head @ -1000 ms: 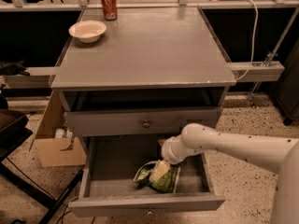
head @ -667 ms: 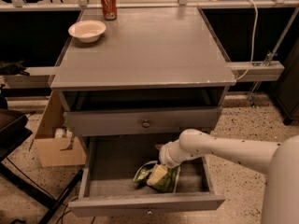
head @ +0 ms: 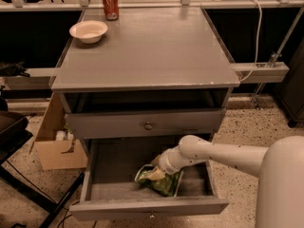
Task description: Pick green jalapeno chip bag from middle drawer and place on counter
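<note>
In the one camera view, look low and centre in the frame: your gripper sits at the end of the pale arm that reaches in from the lower right, down inside the open middle drawer. The green chip bag lies directly beneath it on the drawer floor, right of the drawer's middle and near the front panel. Its long axis runs roughly left to right across the drawer. The gripper covers the bag's upper left end, so most of the bag trails toward the lower right, under the wrist. You cannot tell here whether the gripper has closed on the bag. The counter is straight above, in the upper half of the frame, so the carry is likely out toward the bottom of the frame, then up.
</note>
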Available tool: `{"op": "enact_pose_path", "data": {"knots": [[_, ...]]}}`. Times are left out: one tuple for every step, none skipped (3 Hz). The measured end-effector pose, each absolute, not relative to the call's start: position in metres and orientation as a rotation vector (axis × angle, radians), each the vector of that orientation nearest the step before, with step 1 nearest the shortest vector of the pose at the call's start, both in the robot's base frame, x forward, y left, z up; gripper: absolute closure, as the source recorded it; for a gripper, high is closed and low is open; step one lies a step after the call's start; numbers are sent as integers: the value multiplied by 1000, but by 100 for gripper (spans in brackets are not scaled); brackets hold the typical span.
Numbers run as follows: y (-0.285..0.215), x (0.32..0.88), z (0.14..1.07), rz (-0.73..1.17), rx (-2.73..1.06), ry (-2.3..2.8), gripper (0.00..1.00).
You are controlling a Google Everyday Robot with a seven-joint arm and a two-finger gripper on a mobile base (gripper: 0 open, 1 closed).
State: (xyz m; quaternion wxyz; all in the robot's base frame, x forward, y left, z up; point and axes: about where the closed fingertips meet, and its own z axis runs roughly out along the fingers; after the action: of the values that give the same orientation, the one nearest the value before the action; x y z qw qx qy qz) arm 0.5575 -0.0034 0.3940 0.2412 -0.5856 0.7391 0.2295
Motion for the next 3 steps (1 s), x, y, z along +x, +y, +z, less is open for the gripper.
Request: {"op": "enact_pose_path", "data": {"knots": [[-3,557,394,628,-1602,2021,74],[1,538,425,652,-1594,1978,100],[-15,518,477,670,-1584,1910,100]]}}
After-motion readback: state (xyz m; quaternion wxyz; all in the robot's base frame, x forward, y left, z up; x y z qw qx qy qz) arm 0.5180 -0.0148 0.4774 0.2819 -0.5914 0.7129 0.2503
